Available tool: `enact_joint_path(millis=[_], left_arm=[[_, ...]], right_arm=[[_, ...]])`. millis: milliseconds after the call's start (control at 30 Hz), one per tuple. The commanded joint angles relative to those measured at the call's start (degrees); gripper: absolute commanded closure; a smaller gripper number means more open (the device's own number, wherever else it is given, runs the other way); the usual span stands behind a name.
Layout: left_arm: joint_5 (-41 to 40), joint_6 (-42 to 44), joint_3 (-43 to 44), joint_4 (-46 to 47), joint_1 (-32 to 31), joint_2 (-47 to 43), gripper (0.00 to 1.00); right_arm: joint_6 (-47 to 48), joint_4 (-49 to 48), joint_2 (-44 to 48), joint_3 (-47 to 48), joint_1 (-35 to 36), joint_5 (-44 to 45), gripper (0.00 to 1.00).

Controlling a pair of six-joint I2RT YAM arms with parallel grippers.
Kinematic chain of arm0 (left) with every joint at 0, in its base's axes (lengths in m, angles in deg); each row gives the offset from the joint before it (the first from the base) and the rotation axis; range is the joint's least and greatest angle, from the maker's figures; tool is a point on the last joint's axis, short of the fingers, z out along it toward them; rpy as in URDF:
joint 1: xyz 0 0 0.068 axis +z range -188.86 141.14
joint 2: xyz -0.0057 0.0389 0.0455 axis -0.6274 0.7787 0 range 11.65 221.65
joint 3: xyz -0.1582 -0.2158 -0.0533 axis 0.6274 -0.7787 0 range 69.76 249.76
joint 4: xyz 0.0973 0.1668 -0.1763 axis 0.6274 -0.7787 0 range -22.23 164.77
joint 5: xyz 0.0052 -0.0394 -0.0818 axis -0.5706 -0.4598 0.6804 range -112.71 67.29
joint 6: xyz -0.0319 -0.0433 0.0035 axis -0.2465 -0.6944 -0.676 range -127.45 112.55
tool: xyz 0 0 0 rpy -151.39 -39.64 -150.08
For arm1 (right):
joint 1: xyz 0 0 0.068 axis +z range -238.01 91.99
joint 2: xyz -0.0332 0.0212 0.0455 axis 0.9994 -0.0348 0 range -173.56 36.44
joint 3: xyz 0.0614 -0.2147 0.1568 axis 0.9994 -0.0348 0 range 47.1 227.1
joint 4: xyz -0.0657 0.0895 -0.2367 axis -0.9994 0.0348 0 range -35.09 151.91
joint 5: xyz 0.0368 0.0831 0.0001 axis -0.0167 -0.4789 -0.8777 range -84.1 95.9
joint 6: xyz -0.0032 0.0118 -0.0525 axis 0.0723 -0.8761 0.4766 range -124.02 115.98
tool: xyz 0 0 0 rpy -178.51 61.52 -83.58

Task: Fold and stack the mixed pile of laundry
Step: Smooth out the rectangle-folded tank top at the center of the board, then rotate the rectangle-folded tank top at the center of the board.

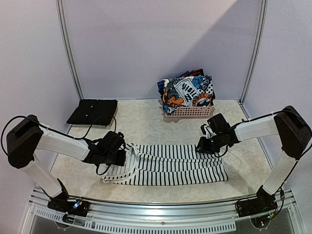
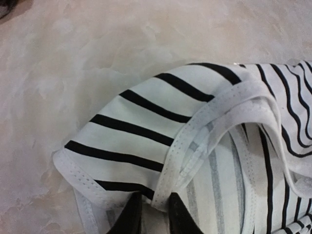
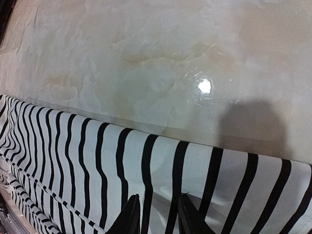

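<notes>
We count one striped shirt [image 1: 175, 165], one black garment [image 1: 92, 112] and one basket [image 1: 187, 113]. Both arms lean low and inward; the left claw [image 1: 125, 157] and the right claw [image 1: 200, 146] are each closing on the shirt.

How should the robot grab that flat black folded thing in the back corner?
Probably by its near edge, coming from the front with the left gripper. The folded black garment lies flat on the table, its far side close to the wall, so the near edge is the open side to slide a finger under.
</notes>
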Motion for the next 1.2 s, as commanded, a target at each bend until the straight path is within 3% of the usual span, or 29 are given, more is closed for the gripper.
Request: enact_joint_path(millis=[0,100,633,733,833,933,1000,1167], left_arm=[[-3.55,-0.53,0.82,1.16,0.89,0.99,0.88],[-4.84,-0.05,0.73,0.74,0.95,0.36,1.0],[-8.8,0.7,-4.98,-3.98,6.91,-9.96,1.0],[-9.52,-0.9,-6.42,-4.05,7.48,-11.43,0.95],[-9.29,-1.74,-7.36,-4.49,7.48,-13.55,0.79],[-9.06,-1.72,-7.94,-5.85,7.4,-16.86,0.45],[-7.97,-1.19,-7.61,-7.26,7.04,-19.25,0.31],[-5.08,0.07,-4.74,-11.99,1.68,-23.34,0.38]], right_arm=[[-0.54,-0.53,-1.64,-1.07,0.4,-0.43,0.73],[-0.66,-0.17,-1.93,-1.31,0.44,0.16,0.73],[-1.71,1.58,-4.06,-0.6,0.48,3.43,0.75],[-1.76,2.33,-4.31,-0.17,0.52,3.89,0.75],[-1.51,2.86,-4.36,0.39,0.47,3.82,0.75],[-1.24,3.57,-4.13,0.97,0.49,3.79,0.75],[-0.96,4.09,-4.0,1.32,0.45,3.85,0.75],[-0.45,5.34,-3.5,2.13,0.52,4.1,0.75]])
